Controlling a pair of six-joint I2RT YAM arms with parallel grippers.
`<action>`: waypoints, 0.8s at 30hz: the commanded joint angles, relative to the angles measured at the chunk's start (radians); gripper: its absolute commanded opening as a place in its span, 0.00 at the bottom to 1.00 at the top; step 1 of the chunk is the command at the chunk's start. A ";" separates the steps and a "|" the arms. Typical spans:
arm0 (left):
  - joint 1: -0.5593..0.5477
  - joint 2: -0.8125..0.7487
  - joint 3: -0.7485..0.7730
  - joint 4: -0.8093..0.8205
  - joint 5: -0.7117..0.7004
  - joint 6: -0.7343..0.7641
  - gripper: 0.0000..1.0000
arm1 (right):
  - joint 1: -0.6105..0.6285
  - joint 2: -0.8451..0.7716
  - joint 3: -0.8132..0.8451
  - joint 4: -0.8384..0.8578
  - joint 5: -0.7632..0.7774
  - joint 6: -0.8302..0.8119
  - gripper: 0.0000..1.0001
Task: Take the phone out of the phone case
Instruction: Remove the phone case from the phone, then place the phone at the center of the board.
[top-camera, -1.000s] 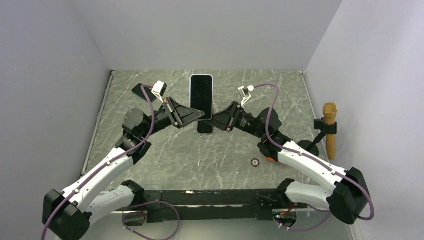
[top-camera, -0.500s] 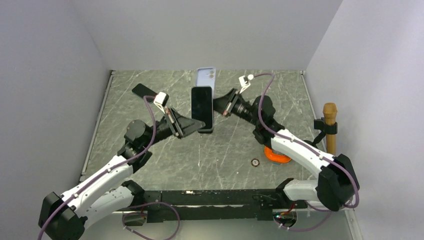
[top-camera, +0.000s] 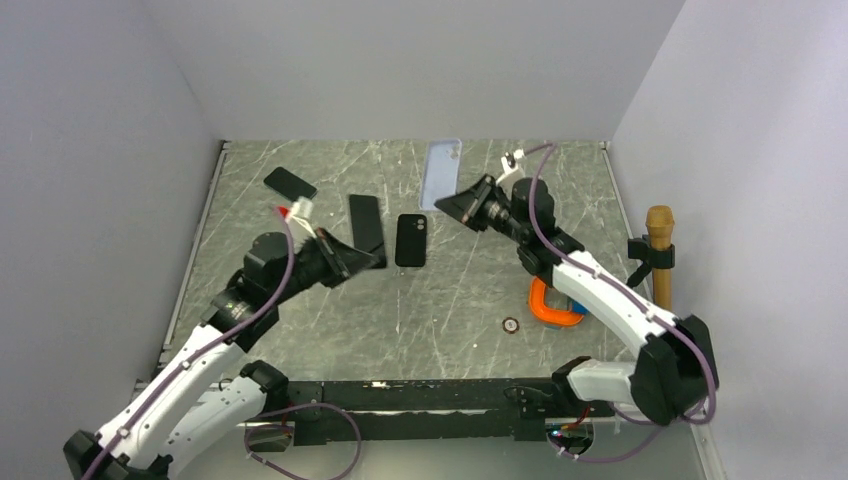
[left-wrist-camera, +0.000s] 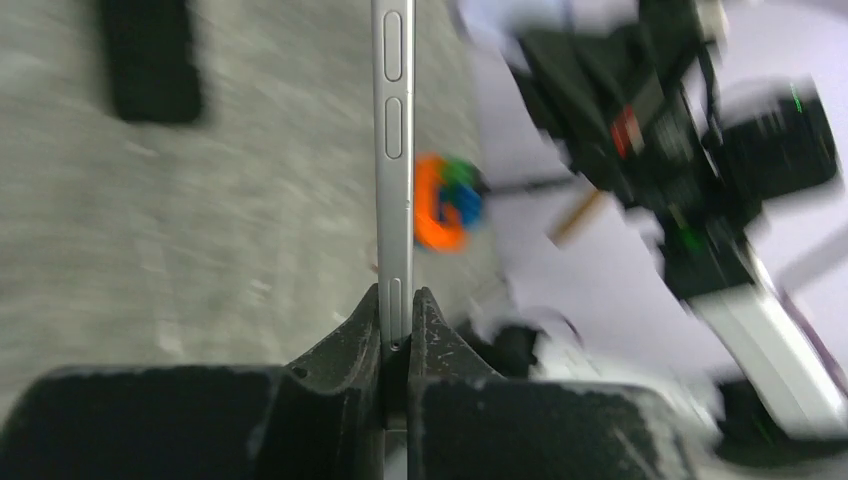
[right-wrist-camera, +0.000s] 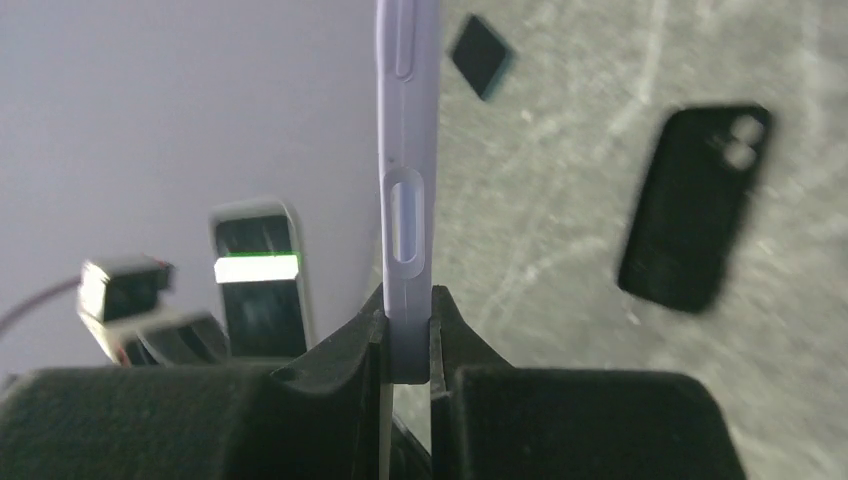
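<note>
My left hand (top-camera: 372, 260) pinches the phone (top-camera: 366, 222) edge-on, right hand (top-camera: 452, 203) clamps the lilac case (top-camera: 441, 173) — both wrist views pretty blurry.

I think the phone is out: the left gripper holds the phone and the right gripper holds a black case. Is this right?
Not quite. The case in the right gripper is pale purple, not black, as the right wrist view shows; the black case lies on the table. The left gripper does hold the phone.
</note>
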 joint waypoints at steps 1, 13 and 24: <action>0.187 -0.016 0.084 -0.321 -0.332 0.232 0.00 | 0.000 -0.185 -0.133 -0.171 0.090 -0.096 0.00; 0.670 0.329 -0.165 0.222 -0.174 0.101 0.00 | 0.001 -0.477 -0.339 -0.261 0.087 -0.088 0.00; 0.902 0.853 0.003 0.540 0.036 0.157 0.00 | -0.001 -0.531 -0.375 -0.235 0.075 -0.072 0.00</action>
